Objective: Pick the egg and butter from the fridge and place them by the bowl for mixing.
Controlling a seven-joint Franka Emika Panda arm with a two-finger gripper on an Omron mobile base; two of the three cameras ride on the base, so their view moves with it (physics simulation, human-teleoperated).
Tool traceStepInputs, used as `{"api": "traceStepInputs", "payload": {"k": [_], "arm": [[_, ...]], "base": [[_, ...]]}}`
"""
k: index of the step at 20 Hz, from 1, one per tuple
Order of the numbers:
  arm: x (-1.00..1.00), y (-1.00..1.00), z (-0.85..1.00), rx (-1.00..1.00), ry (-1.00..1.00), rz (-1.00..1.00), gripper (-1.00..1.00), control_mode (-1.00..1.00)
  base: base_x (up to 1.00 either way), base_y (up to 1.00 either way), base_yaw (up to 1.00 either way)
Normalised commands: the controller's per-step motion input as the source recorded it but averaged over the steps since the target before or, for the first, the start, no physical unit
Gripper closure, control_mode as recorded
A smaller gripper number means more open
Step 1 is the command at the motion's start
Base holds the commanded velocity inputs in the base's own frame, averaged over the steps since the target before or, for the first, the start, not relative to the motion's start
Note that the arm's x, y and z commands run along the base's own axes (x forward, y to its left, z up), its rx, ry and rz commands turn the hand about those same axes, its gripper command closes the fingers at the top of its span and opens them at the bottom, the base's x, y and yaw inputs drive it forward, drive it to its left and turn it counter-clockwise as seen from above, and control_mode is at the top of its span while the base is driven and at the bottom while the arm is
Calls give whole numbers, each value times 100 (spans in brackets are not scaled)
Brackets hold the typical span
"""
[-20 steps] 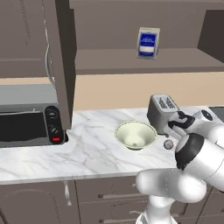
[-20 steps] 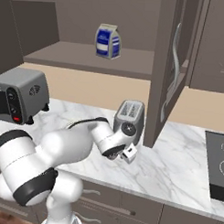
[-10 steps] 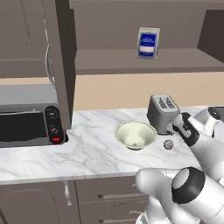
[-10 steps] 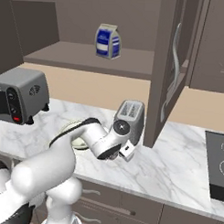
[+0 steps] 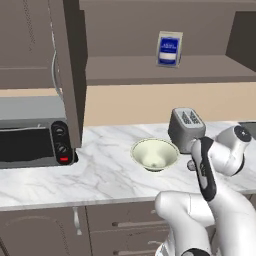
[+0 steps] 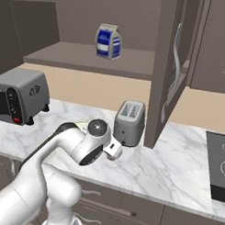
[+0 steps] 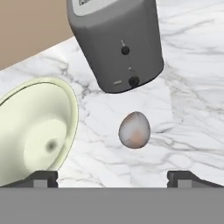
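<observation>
Marble counter: white stone with grey veining (image 5: 100, 175), running left to right under the wall cabinets
Bowl: wide, shallow pale cream-green bowl (image 5: 155, 154) standing upright on the counter, just left of the toaster; its rim (image 7: 72, 113) shows at the left of the hand view
Egg: small pale grey-white egg with a pinkish-brown tinge (image 7: 134, 130) resting on the marble, to the right of the bowl, on the near side of the toaster's front face; apart from both, nothing touching it
Toaster: silver two-slot toaster (image 6: 129, 123) upright at the far part of the counter, right of the bowl; its dark lever and knob face the hand camera (image 7: 127, 65)
Claw: two-finger gripper (image 7: 113, 178) with its jaws spread wide apart, one dark fingertip (image 7: 43, 177) at the bowl side and the other at the right; it grips nothing, and the egg lies beyond the tips, clear of them
Arm: white arm with dark joints (image 6: 81, 145) bent low over the near edge of the counter, its wrist in front of the toaster
Toaster oven: grey box-shaped oven with dark glass door and round knobs (image 5: 35, 145) at the left end of the counter, well apart from the bowl
Shelf: blue and white carton (image 5: 168, 49) upright on the open brown shelf above the toaster
Cooktop: dark flat hob (image 6: 218, 168) set in the counter at the far right
</observation>
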Motion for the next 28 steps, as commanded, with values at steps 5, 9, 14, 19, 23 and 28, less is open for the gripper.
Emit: {"api": "traceStepInputs", "payload": {"k": [5,9,14,19,23,28], "arm": [[-38,28,49,-11,-3,0,-100,-100],[-47,24,43,-11,0,0,-100,-100],[-39,20,42,-2,1,0,-100,-100],[-33,24,39,0,6,0,-100,-100],[-41,26,26,0,-3,0,-100,-100],[-34,25,17,-6,-2,0,-100,-100]], "base": [[0,0,0],[0,0,0],[0,0,0],[0,0,0],[0,0,0],[0,0,0]]}}
